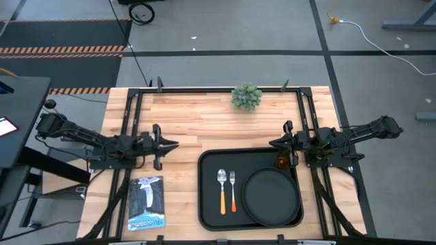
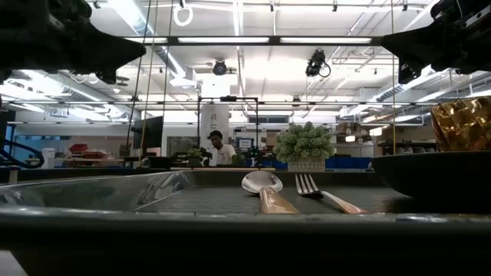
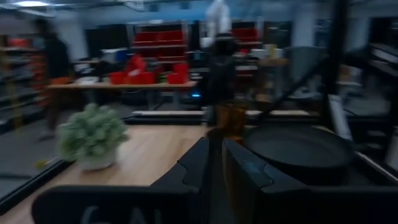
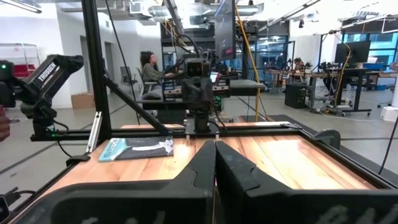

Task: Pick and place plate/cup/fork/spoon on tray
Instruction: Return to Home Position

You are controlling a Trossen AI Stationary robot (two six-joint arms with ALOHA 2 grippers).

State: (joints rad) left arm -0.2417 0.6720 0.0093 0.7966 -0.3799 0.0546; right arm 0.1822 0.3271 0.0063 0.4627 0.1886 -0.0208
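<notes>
- Cup (image 1: pixel 282 161) — partly hidden beneath the right end effector (image 1: pixel 275 143), fingers together; sits in tray (image 1: pixel 208 204) corner.
- Left end effector (image 1: pixel 172 144) — fingers slightly apart, above the wooden worktop (image 1: pixel 197 122).
- Plate (image 1: pixel 272 195), spoon (image 1: pixel 222 190), fork (image 1: pixel 232 190) lie on the tray.

wooden table (image 1: pixel 204 129) with a black frame along its edges. small green potted plant (image 1: pixel 246 96) at the middle of the far edge. blue-and-white booklet (image 1: pixel 146 202) lying flat near the front left corner. seated person (image 2: pixel 220 147) in the room behind.
</notes>
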